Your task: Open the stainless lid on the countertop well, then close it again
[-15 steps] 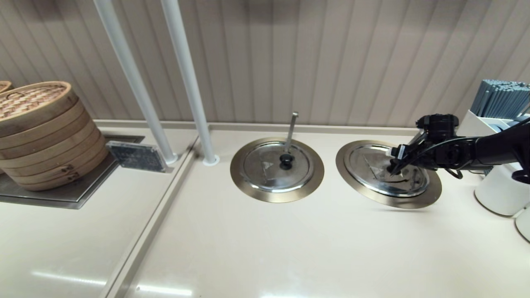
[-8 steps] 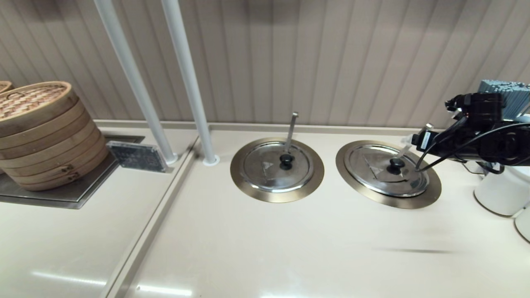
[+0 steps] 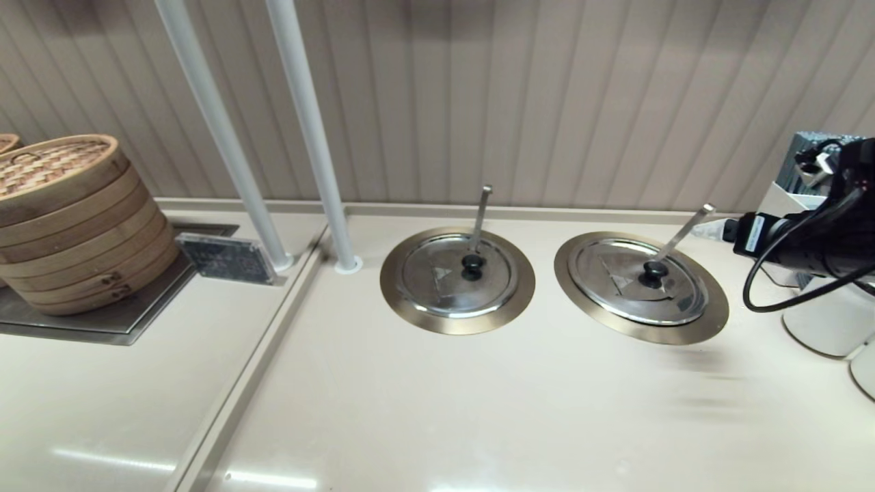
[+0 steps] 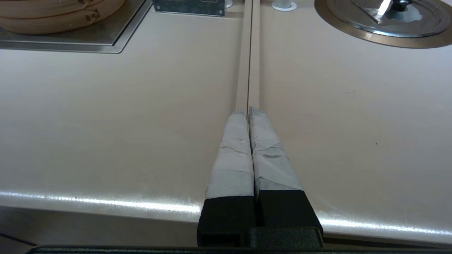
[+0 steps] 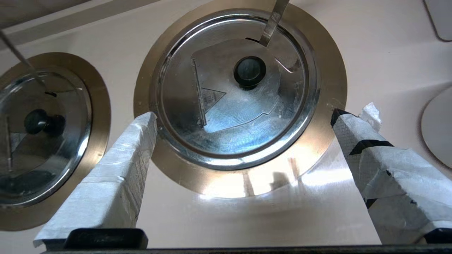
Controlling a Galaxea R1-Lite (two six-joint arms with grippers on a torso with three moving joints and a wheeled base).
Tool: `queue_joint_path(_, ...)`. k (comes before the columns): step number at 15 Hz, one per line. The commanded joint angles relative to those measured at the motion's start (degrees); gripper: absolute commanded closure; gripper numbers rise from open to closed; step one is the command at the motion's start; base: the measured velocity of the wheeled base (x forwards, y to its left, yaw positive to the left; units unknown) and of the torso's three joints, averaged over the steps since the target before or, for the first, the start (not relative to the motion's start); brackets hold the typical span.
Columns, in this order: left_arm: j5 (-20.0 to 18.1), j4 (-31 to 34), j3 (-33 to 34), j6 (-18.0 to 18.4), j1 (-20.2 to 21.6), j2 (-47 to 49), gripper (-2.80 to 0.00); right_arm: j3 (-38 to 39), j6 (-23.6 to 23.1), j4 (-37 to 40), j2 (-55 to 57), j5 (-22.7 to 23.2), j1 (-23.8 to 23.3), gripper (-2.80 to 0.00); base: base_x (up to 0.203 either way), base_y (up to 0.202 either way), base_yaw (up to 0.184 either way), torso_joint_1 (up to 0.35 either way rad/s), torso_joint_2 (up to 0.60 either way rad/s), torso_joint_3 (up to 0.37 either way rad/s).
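Observation:
The stainless lid lies flat and shut on the countertop well, inside the bronze collar. Its black knob is free, and the slanting ladle handle sticks out toward the back right. My right gripper hangs open to the right of the lid, apart from it. In the right wrist view the lid and knob sit ahead of the gripper, whose wrapped fingers are spread wide. My left gripper is shut and empty over the counter seam near the front edge.
The twin lid with an upright ladle handle sits to the left. Two white poles rise to the left of it. Bamboo steamers and a small plaque stand far left. White tubs and a grey chopstick holder crowd the right edge.
My right gripper has let go of the black knob, opened, and drawn back to the right and upward. The lid rests on the well, unmoved.

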Motion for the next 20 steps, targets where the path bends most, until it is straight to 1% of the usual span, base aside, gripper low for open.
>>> queue_joint_path(1, 0.0, 0.0, 0.0, 0.0, 0.0, 0.0, 0.0, 5.7, -0.4, 0.0, -12.6, 0.2, 0.0, -2.8, 0.0, 0.0, 0.0, 0.0, 0.0, 0.0)
queue_joint_path(4, 0.0, 0.0, 0.0, 0.0, 0.0, 0.0, 0.0, 14.5, -4.0, 0.2, -29.7, 0.5, 0.3, -2.8, 0.0, 0.0, 0.0, 0.0, 0.0, 0.0)
queue_joint_path(6, 0.0, 0.0, -0.1, 0.0, 0.0, 0.0, 0.0, 19.2, -6.0, 2.6, -42.9, 1.3, 0.5, -2.8, 0.0, 0.0, 0.0, 0.0, 0.0, 0.0)
queue_joint_path(9, 0.0, 0.0, -0.1, 0.0, 0.0, 0.0, 0.0, 22.1, -8.3, 13.1, -59.7, 3.7, 0.9, -2.8, 0.0, 0.0, 0.0, 0.0, 0.0, 0.0)
queue_joint_path(12, 0.0, 0.0, 0.0, 0.0, 0.0, 0.0, 0.0, 24.6, -10.1, 23.0, -73.6, 5.9, 1.6, -2.8, 0.0, 0.0, 0.0, 0.0, 0.0, 0.0)
queue_joint_path(14, 0.0, 0.0, -0.1, -0.1, 0.0, 0.0, 0.0, 27.0, -10.5, 26.4, -77.4, 7.4, 2.2, -2.8, 0.0, 0.0, 0.0, 0.0, 0.0, 0.0)
queue_joint_path(15, 0.0, 0.0, 0.0, 0.0, 0.0, 0.0, 0.0, 29.2, -10.6, 27.1, -77.1, 8.1, 2.4, -2.8, 0.0, 0.0, 0.0, 0.0, 0.0, 0.0)
queue_joint_path(16, 0.0, 0.0, 0.0, 0.0, 0.0, 0.0, 0.0, 29.3, -10.7, 27.1, -77.0, 8.4, 3.4, -2.8, 0.0, 0.0, 0.0, 0.0, 0.0, 0.0)
queue_joint_path(18, 0.0, 0.0, -0.1, 0.0, 0.0, 0.0, 0.0, 28.3, -11.1, 27.2, -77.4, 7.5, 8.7, -2.8, 0.0, 0.0, 0.0, 0.0, 0.0, 0.0)
queue_joint_path(20, 0.0, 0.0, 0.0, 0.0, 0.0, 0.0, 0.0, 30.0, -11.8, 28.1, -81.8, 6.1, 9.4, -2.8, 0.0, 0.0, 0.0, 0.0, 0.0, 0.0)
